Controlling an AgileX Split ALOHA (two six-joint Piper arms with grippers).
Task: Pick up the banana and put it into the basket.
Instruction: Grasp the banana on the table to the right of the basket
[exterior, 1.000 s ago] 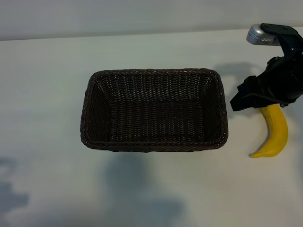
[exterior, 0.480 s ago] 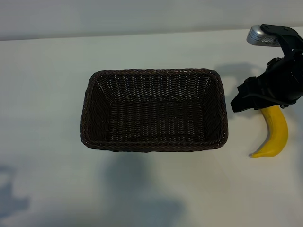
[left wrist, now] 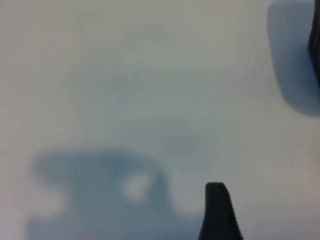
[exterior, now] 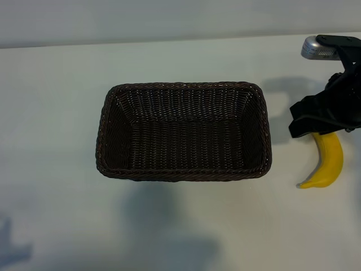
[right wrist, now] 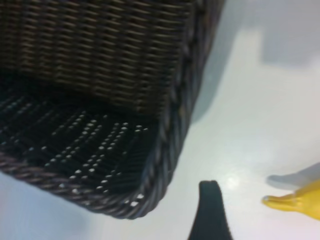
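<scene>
Banana [exterior: 329, 164] lies on the white worktop [exterior: 56, 113] at the exterior view's right side, just beside the basket [exterior: 184, 174] but apart from it, its upper end hidden beneath the right arm. The right gripper [exterior: 324, 116] hangs over that end, jaws parted and holding nothing; one dark fingertip [right wrist: 210, 210] shows in its wrist view between the basket's corner and the banana's tip [right wrist: 295, 201]. The left gripper [left wrist: 260, 210] has its jaws spread over bare worktop, with nothing between them.
</scene>
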